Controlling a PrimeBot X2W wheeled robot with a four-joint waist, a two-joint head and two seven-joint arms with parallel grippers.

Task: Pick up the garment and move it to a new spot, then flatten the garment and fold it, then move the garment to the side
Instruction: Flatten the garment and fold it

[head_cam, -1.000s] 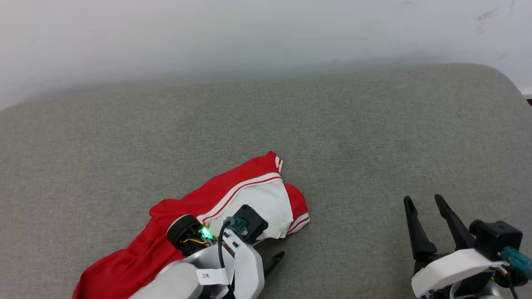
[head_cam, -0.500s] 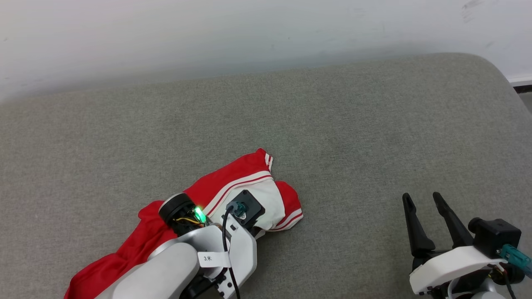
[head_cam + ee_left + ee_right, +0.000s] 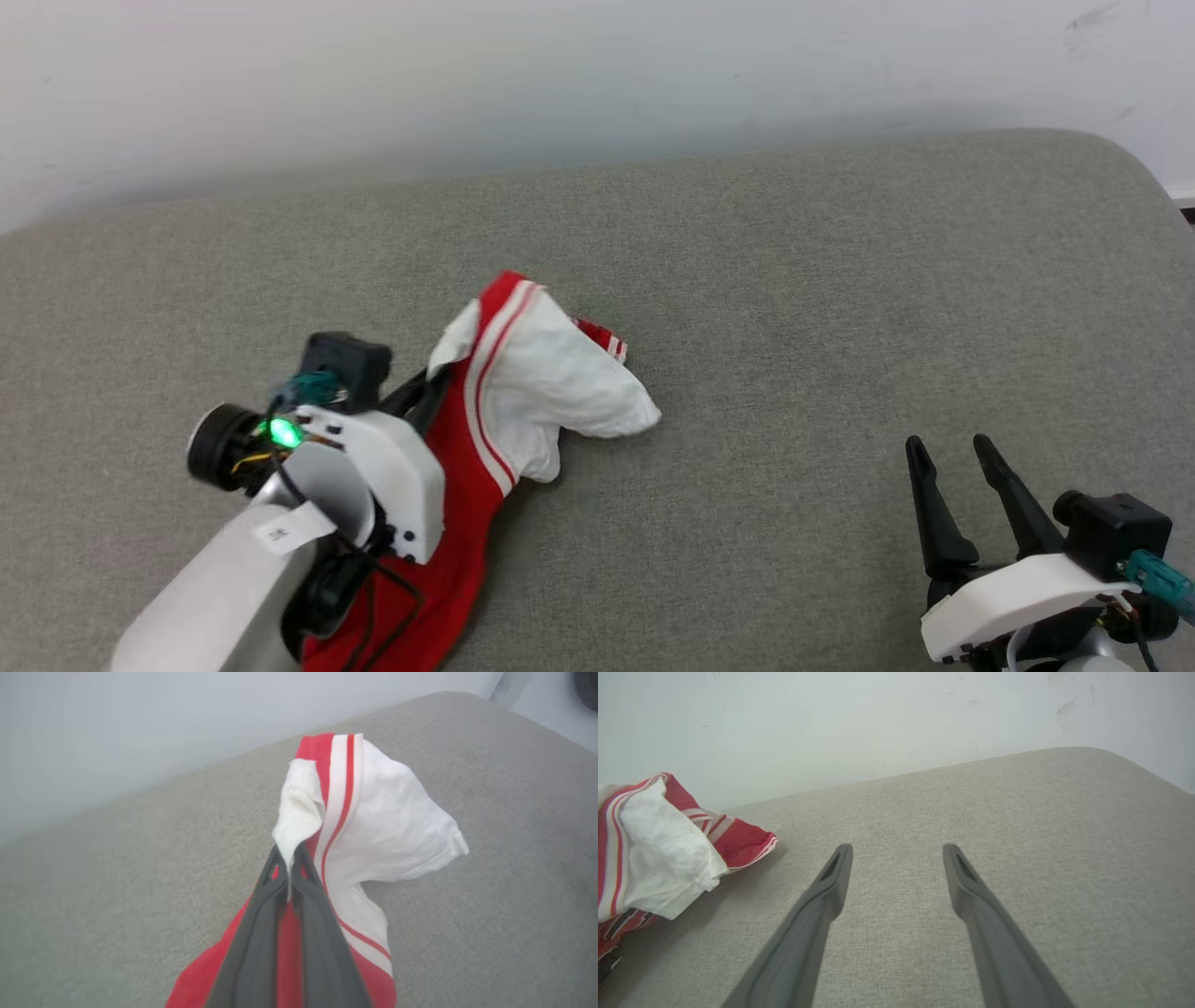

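Grey woven upholstery runs back to a white wall. Toward its left, the left gripper has its 2 dark fingers pinched tight on the garment, at a white fold beside the striped seam. That part is raised while the red body trails down to the surface. Well apart at the lower right, the right gripper hovers with its jaws spread wide.

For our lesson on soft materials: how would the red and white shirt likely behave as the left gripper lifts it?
Probably floppy: the garment droops in folds where the left gripper pinches it. Likely light: that narrow pinch holds its sleeve up. Its trailing part may drag on the grey cushion.
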